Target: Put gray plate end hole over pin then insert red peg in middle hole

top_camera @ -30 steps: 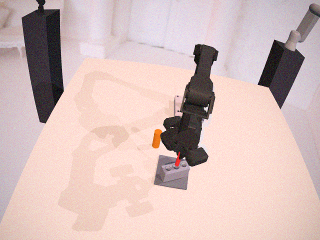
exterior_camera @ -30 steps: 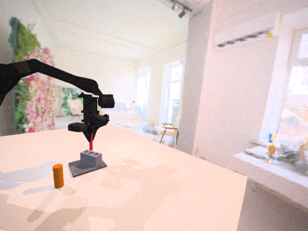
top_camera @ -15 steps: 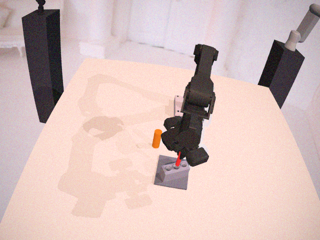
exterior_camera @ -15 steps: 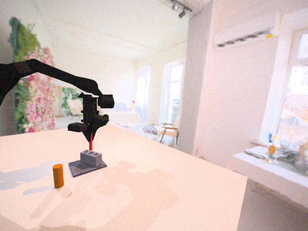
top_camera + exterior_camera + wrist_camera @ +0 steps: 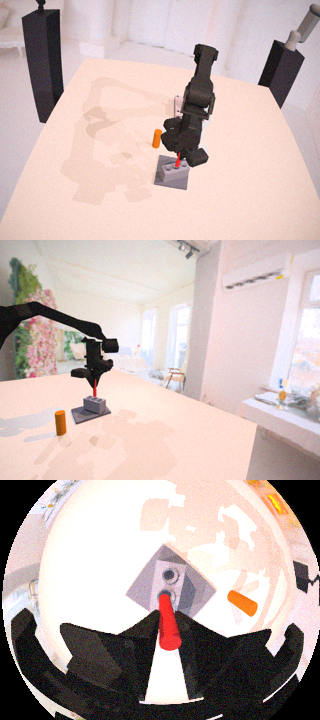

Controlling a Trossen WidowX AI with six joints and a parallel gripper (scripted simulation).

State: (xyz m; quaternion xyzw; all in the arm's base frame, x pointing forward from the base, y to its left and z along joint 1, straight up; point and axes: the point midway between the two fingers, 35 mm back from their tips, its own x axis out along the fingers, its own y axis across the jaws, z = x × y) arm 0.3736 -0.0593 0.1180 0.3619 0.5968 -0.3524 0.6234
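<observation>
The gray plate, a thick block with three holes in its top, appears to lie flat on the darker gray base. The pin is not clearly visible. My gripper is shut on the red peg and holds it roughly upright over the plate. The peg's lower end is at the mouth of the middle hole; whether it has entered the hole cannot be told. Most of the peg stands above the plate.
An orange cylinder stands upright on the table beside the base. A pale block with dark dots is partly hidden behind the arm in the top view. Two dark pedestals stand beyond the table's left and right edges.
</observation>
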